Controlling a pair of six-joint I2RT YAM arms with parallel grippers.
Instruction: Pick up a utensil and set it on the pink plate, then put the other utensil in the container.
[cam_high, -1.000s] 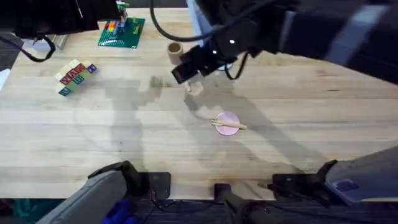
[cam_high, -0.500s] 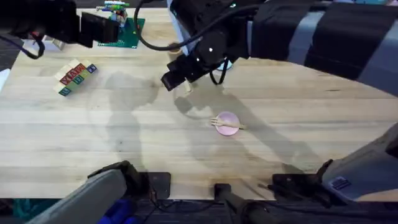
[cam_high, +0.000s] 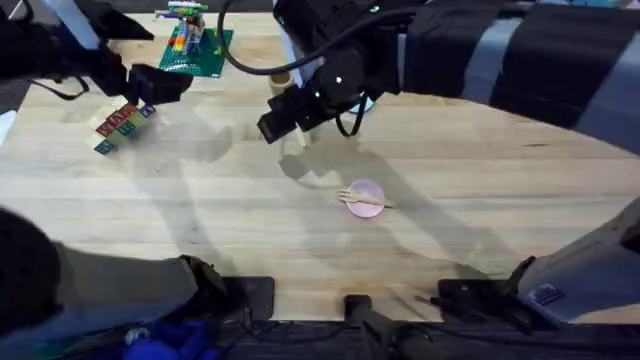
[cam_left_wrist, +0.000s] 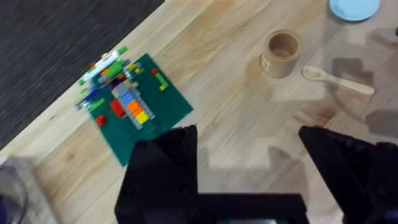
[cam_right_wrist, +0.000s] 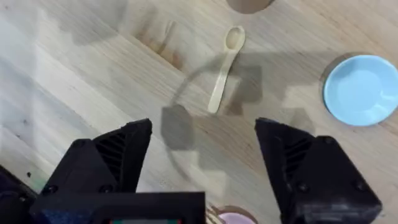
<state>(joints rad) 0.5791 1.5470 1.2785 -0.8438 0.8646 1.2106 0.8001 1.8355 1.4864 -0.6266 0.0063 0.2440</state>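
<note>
Hovering above the wooden spoon (cam_right_wrist: 225, 65), the right gripper (cam_right_wrist: 204, 149) has its fingers spread wide and holds nothing, so the step in hand is to take the spoon. The fork (cam_high: 362, 199) lies already across the pink plate (cam_high: 372, 192). The spoon rests flat on the table (cam_high: 480, 180), just beside the brown container (cam_left_wrist: 281, 53) and near the blue plate (cam_right_wrist: 362, 89). To do it well, I think the gripper should turn so the fingers close across the slim handle (not along it), then descend until the tips nearly touch the wood. The left gripper (cam_left_wrist: 249, 149) is also wide and empty, near the green brick board (cam_left_wrist: 134, 106).
</note>
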